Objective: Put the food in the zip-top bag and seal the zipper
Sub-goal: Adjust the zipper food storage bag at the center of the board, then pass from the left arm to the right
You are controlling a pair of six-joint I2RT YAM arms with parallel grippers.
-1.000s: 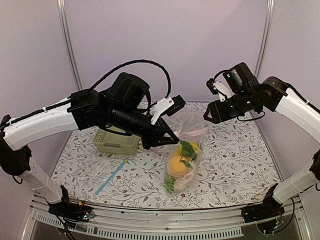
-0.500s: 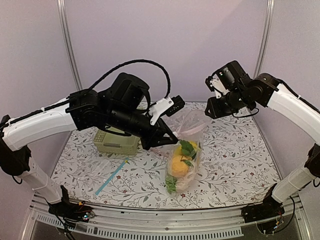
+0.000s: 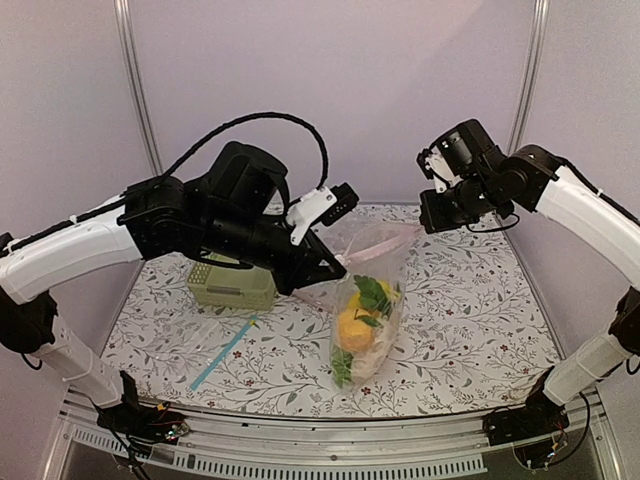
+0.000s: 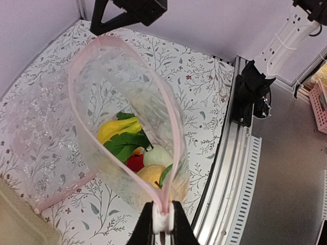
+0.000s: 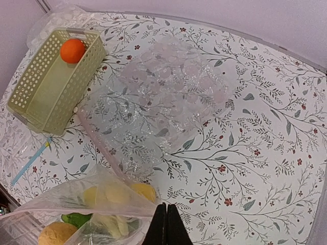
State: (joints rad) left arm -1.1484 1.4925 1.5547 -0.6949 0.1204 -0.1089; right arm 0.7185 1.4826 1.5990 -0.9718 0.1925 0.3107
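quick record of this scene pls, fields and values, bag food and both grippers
zip-top bag: held upright above the table, mouth open
zipper: unsealed
food: several pieces inside the bag
orange: alone in the basket
left gripper: shut on the zipper's near end
right gripper: shut at the far end of the mouth; hold unclear

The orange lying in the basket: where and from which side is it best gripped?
Grip the orange across its round middle, coming straight down from above. The basket walls rise around it and it lies close to one end wall, so a sideways approach looks blocked; the tool fingers probably fit best across the basket's width.
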